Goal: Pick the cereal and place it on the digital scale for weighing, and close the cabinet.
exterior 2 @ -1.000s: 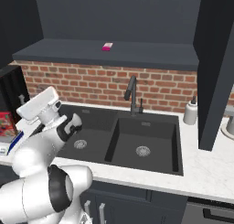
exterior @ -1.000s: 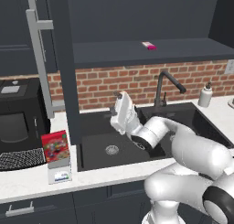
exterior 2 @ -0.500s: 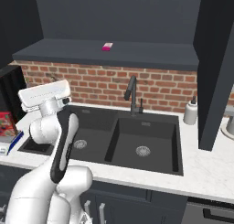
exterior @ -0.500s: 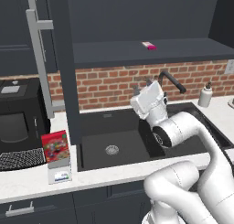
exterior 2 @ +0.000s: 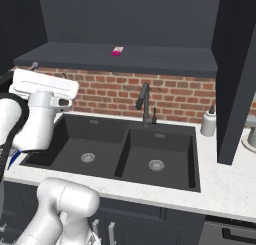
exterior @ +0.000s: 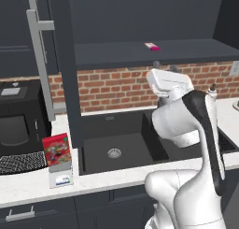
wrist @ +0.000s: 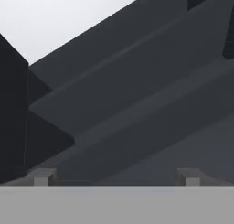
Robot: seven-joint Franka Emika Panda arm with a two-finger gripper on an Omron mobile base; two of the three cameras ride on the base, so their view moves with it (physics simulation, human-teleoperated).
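My gripper [wrist: 116, 176] is spread wide and empty, raised toward the cabinet [exterior: 65, 69] (door open). The cereal [exterior: 57, 151] stands far below-left on what's probably the scale [exterior: 61, 176], so closing remains.

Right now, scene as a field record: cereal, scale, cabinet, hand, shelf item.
cereal: red box upright on top of the digital scale, on the counter left of the sink
cabinet: door open, edge-on over the sink; bar handle faces left
hand: raised near the shelf, fingers wide apart, empty
shelf item: small pink flat item on the open shelf
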